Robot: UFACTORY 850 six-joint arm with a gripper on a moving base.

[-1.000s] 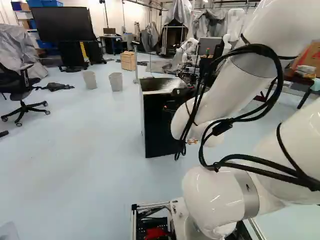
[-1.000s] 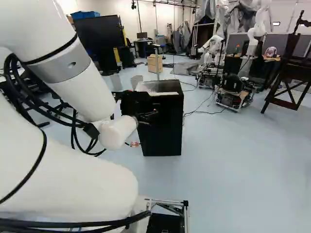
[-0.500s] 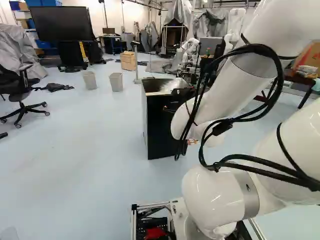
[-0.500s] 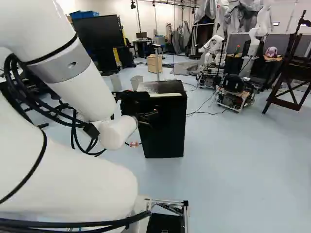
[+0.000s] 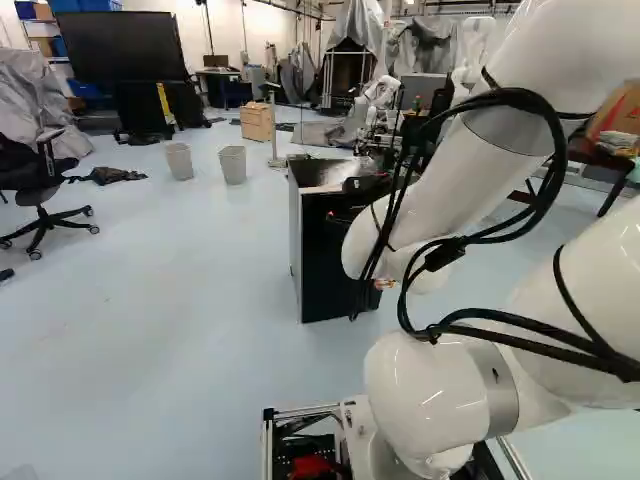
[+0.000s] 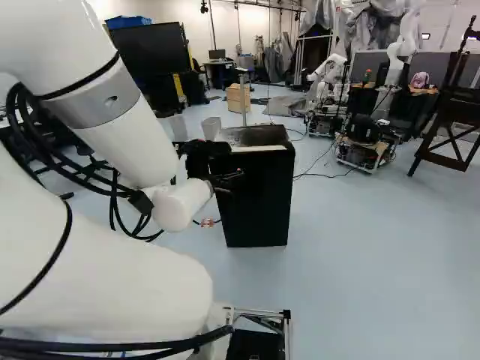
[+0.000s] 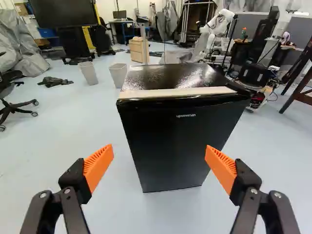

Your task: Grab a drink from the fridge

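Observation:
A small black fridge (image 6: 259, 191) stands on the floor ahead of the arm, its door closed and a pale strip along the top front edge. In the right base view my gripper (image 6: 229, 181) appears dark against the fridge's front. The wrist view has the gripper (image 7: 159, 160) with its orange pads (image 7: 98, 165) wide apart and nothing held. Beyond them, the fridge (image 7: 180, 139) fills the space between the fingers; no contact shows. My arm hides part of the fridge (image 5: 335, 250) in the left base view. No drink is visible.
Two pale bins (image 7: 118, 74) and a wooden crate (image 7: 139, 50) stand behind the fridge. An office chair (image 5: 45, 190) is at the left of the left base view. Another robot (image 6: 364, 139) and a dark wooden stand (image 6: 450, 120) are farther back on the right.
The base has moved a little toward the fridge, which looks slightly nearer and farther right in both base views. The arm holds its pose over its lowest joint.

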